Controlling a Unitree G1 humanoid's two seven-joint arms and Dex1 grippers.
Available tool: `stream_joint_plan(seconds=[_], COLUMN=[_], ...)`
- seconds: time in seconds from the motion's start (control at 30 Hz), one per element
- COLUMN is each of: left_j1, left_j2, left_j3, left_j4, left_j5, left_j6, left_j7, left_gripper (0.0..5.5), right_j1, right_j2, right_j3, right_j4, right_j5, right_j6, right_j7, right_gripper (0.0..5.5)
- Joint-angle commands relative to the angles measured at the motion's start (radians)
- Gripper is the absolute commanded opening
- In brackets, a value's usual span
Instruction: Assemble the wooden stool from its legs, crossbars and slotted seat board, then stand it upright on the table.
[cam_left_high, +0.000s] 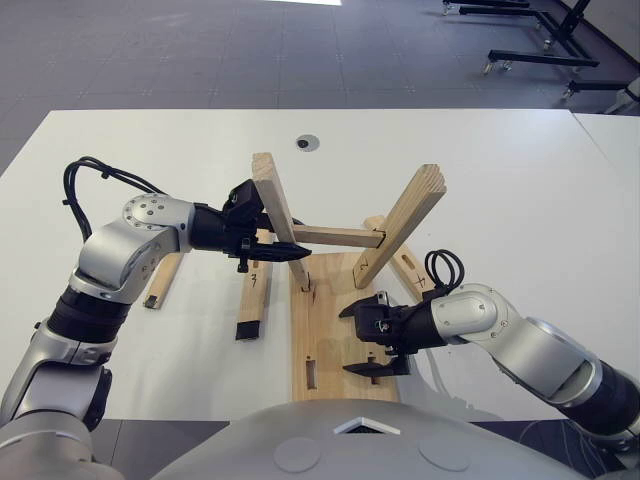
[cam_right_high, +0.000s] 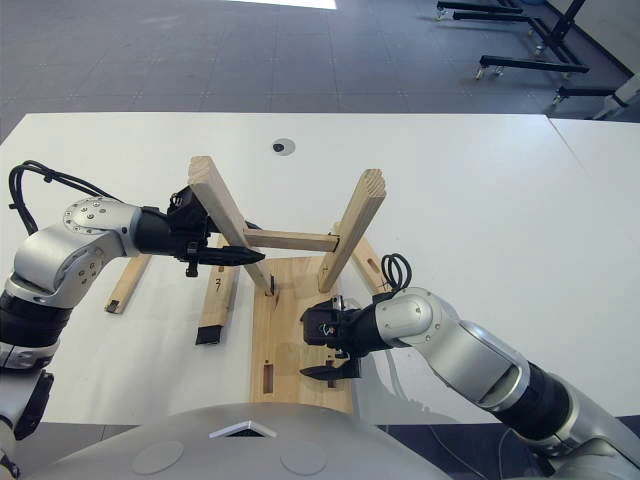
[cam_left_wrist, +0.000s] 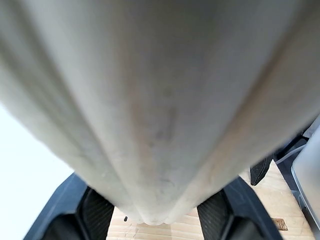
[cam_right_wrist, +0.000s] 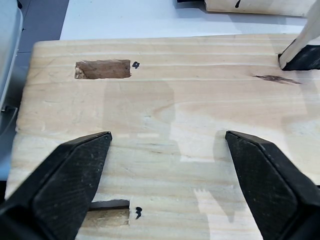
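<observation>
The slotted seat board lies flat near the table's front edge. Two legs stand tilted in its slots, the left leg and the right leg, joined by a crossbar. My left gripper is shut on the left leg about halfway up; in the left wrist view the leg sits between the fingers. My right gripper hovers open just over the board's near right part. Its fingers straddle bare board between two empty slots and the standing legs.
A loose leg with a black end lies left of the board, and a shorter wooden piece lies farther left. Another piece lies behind the right leg. The white table has a round grommet at the back.
</observation>
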Motion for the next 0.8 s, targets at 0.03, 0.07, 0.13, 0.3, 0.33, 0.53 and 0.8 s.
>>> stream_joint_plan(seconds=[0.03, 0.07, 0.13, 0.3, 0.33, 0.53, 0.8], left_j1=[0.072, 0.066, 0.059, 0.059, 0.063, 0.054, 0.070], left_j2=[0.025, 0.024, 0.024, 0.029, 0.031, 0.043, 0.018], left_j3=[-0.082, -0.083, -0.082, -0.095, -0.105, -0.163, -0.227], left_j4=[-0.002, 0.007, 0.016, 0.033, 0.033, 0.110, 0.140], left_j5=[0.019, 0.026, 0.031, 0.058, 0.069, 0.204, 0.211], left_j6=[0.057, 0.055, 0.052, 0.041, 0.031, -0.133, -0.134], left_j7=[-0.075, -0.074, -0.073, -0.068, -0.071, -0.083, -0.064], left_gripper=[2.02, 2.02, 2.02, 2.02, 2.02, 2.02, 2.02], right_j1=[0.070, 0.067, 0.064, 0.067, 0.064, 0.067, 0.069], right_j2=[-0.030, -0.028, -0.028, -0.029, -0.025, -0.012, -0.013], right_j3=[0.092, 0.092, 0.093, 0.087, 0.085, 0.092, 0.090], right_j4=[0.149, 0.152, 0.157, 0.169, 0.173, 0.165, 0.175], right_j5=[-0.098, -0.099, -0.104, -0.110, -0.109, -0.105, -0.110], right_j6=[0.119, 0.118, 0.114, 0.099, 0.096, 0.086, 0.078], right_j7=[-0.089, -0.089, -0.089, -0.094, -0.093, -0.091, -0.094], right_gripper=[4.18, 4.18, 4.18, 4.18, 4.18, 4.18, 4.18])
